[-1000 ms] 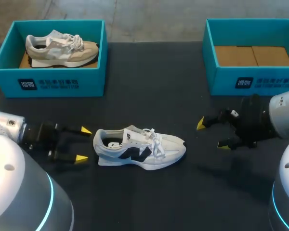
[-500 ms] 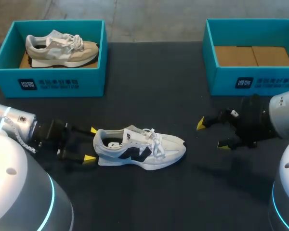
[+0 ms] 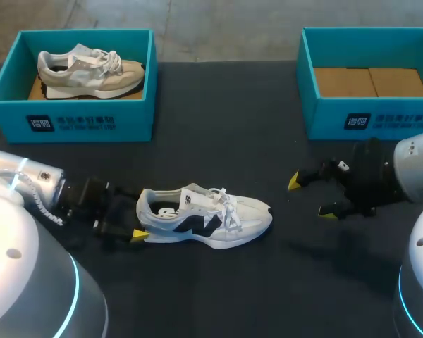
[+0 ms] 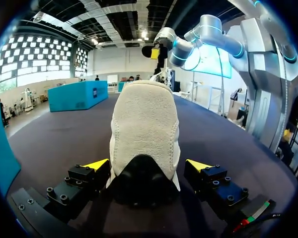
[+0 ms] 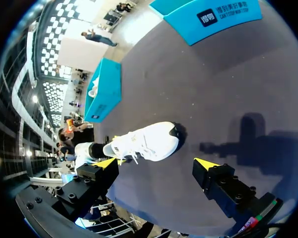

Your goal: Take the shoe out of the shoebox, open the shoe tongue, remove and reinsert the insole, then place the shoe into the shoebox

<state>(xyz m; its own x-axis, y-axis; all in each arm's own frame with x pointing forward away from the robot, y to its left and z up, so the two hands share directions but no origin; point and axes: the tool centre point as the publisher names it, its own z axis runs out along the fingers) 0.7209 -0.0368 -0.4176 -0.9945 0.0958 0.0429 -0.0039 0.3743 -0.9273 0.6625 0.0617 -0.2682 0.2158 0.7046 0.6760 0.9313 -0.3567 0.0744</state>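
A white shoe (image 3: 204,215) with a navy logo lies on its sole on the dark table, toe pointing right. My left gripper (image 3: 135,215) is at its heel and stands open. In the left wrist view the heel (image 4: 145,129) sits between the yellow-tipped fingers of my left gripper (image 4: 148,166), with slim gaps on both sides. My right gripper (image 3: 311,196) hangs open to the right of the toe, apart from it. In the right wrist view the shoe (image 5: 146,141) lies ahead of my right gripper (image 5: 156,163), which holds nothing.
A teal shoebox (image 3: 70,123) at the back left holds a beige shoe (image 3: 92,70). A second teal shoebox (image 3: 370,120) at the back right shows only its cardboard floor. The dark table (image 3: 218,141) lies bare between the boxes and the white shoe.
My left gripper has slid right along the table until its open fingers straddle the shoe's heel. The shoe and the right arm have stayed in place.
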